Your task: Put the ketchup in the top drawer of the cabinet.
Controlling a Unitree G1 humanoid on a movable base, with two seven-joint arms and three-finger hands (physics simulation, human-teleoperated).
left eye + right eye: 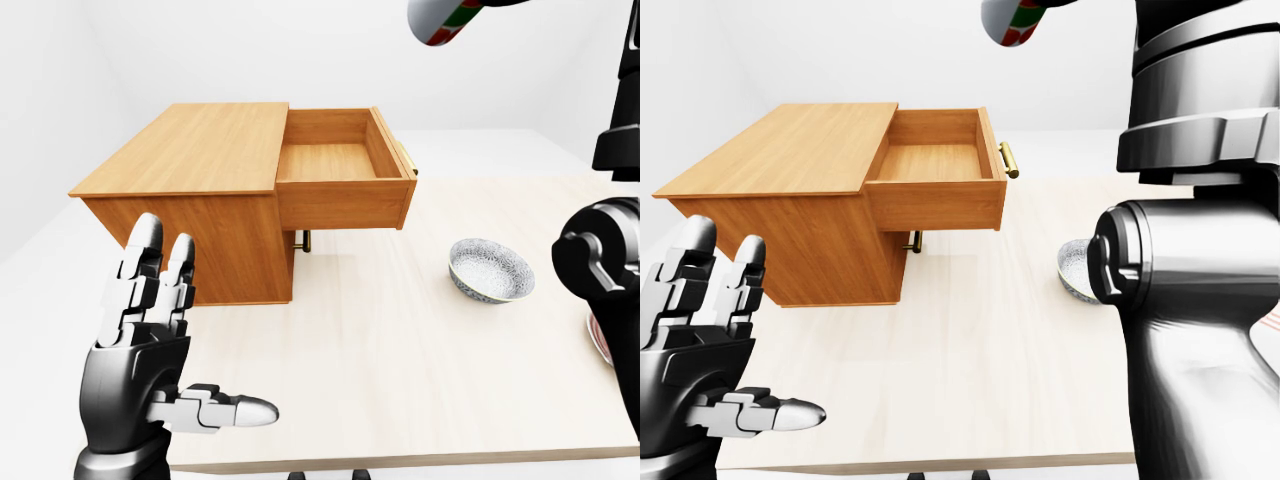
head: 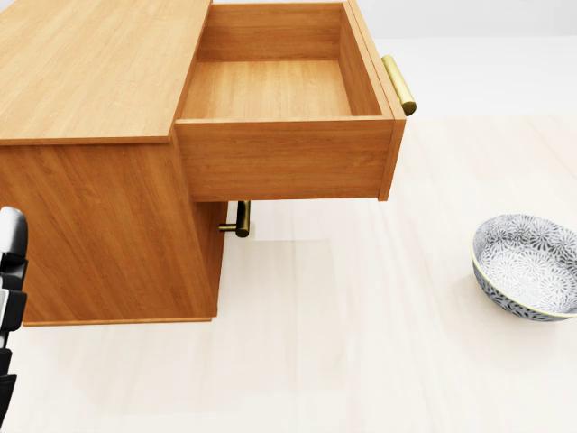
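Hovering low at the left of the left-eye view, the left hand (image 1: 150,370) holds nothing: its two long fingers (image 1: 140,275) stand upright and spread and its thumb juts out to the right, all of it above the near edge of the table (image 1: 400,380) and apart from everything on it. The right arm (image 1: 1200,300) rises as a thick dark column along the right side of the right-eye view and runs out past the top edge, so the right hand itself is cut off and whether its fingers are closed cannot be told. At that top edge, just left of the arm, the rounded end of the ketchup (image 1: 442,20) pokes into view, white with red and green marks, high above the table and to the right of the drawer; only this tip shows. Below and to the left stands the wooden cabinet (image 1: 190,160) on the pale table, its top drawer (image 1: 335,165) pulled fully out to the right, with bare wood inside it. A brass handle (image 2: 398,84) runs along the drawer's face, and a second brass handle (image 2: 239,219) shows beneath the drawer on the cabinet's lower part. To the right of the cabinet, well apart from it, a patterned bowl (image 1: 490,270) sits upright on the table
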